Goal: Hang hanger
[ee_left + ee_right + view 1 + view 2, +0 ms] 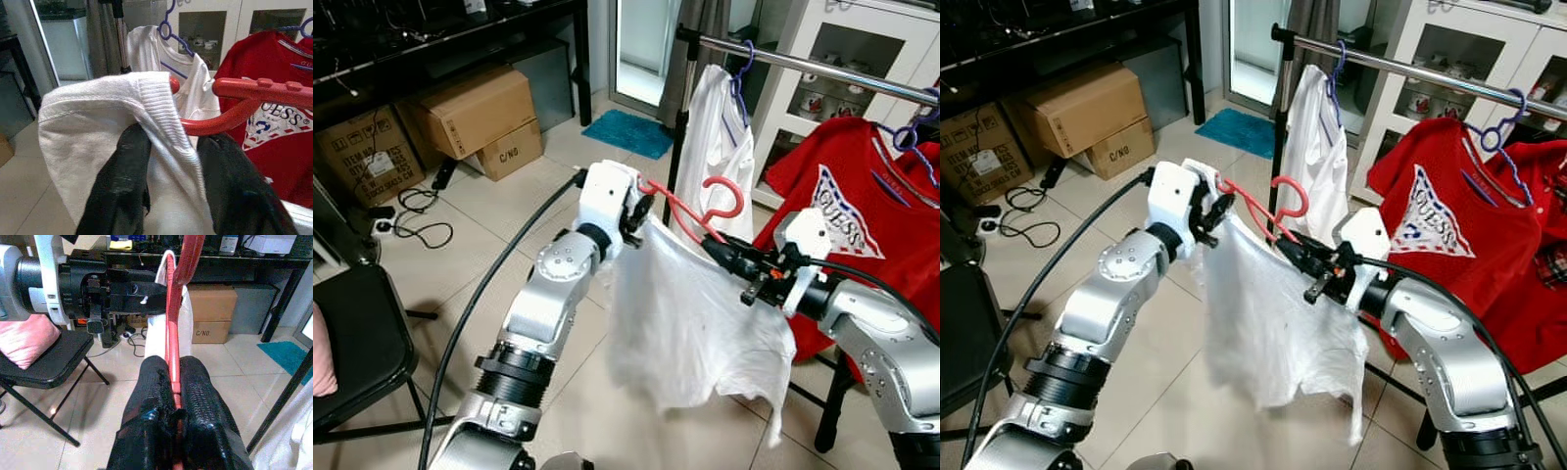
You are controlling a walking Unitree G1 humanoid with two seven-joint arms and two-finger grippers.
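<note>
Hanger location: the red plastic hanger with a white T-shirt draped on it was held up by the right arm, near side of the silver metal clothes rail, hook raised but not yet on the rail.
Right gripper: the right gripper was pinched tight on the hanger's red bar, fingers pressed together around it.
Left gripper: the left gripper was open at the white shirt's collar and shoulder at the hanger's left end, fabric loose between the fingers.
Risk, slip: the shirt could be pulled off the hanger's left end if the cloth were tugged, since fabric lay between the open left fingers there.
Risk, miss: the hook could be knocked against the rail or caught on the blue hanger carrying the hung white shirt, since free rail space between that and the red printed T-shirt looked tight.
Risk, tilt: the hanger could be twisted if the two arms were raised unevenly.
Surface: pale glossy floor tiles, a black cable lying on them.
Room: brown cardboard boxes far left under a black desk, a teal mat by the doorway, a white glass-front cabinet behind the rail, a black folding chair with a pink cushion near left.
</note>
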